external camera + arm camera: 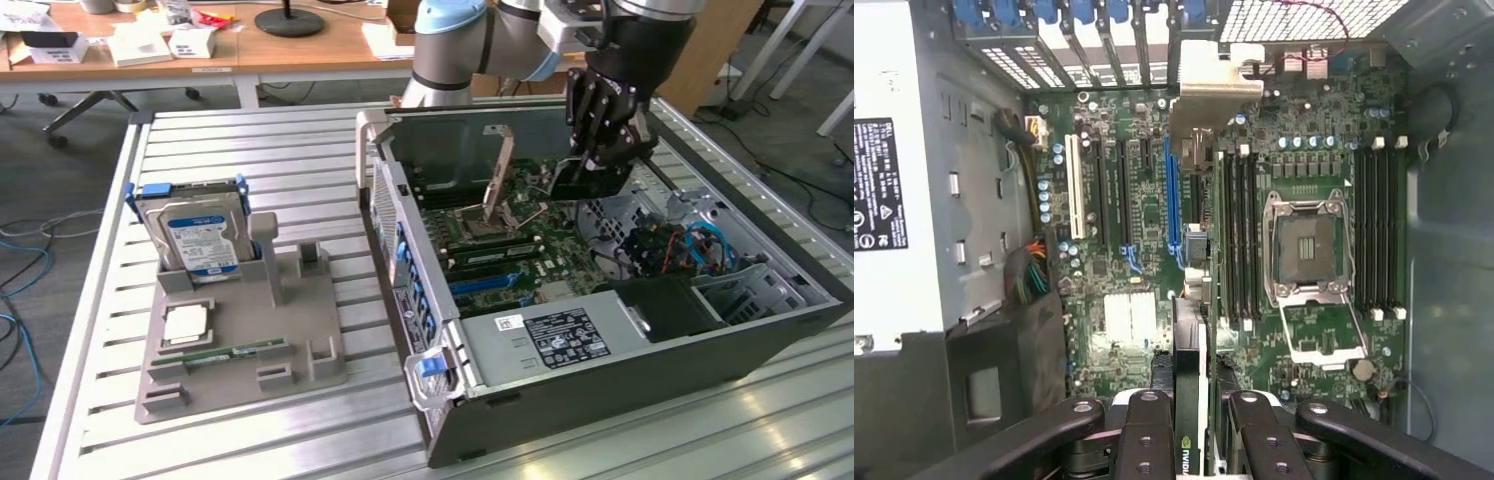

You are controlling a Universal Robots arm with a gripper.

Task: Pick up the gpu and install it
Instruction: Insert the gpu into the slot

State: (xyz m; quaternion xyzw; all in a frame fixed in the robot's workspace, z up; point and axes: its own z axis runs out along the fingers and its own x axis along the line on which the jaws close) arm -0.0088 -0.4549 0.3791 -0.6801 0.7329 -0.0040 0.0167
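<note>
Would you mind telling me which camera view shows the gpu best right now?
The exterior view: the gpu hangs as a dark card in the gripper, above the motherboard in the open case. The wrist view looks down its thin edge, clamped between the fingers, so its faces are hidden.

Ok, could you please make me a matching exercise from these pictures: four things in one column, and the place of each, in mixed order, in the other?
Things:
1. gpu
2. hard drive
3. memory stick
4. CPU socket

Places:
A. lying flat on the grey holder
B. fixed on the motherboard
C. held in the gripper, over the open case
D. standing upright in the grey holder

Pairs: 1-C, 2-D, 3-A, 4-B
</note>
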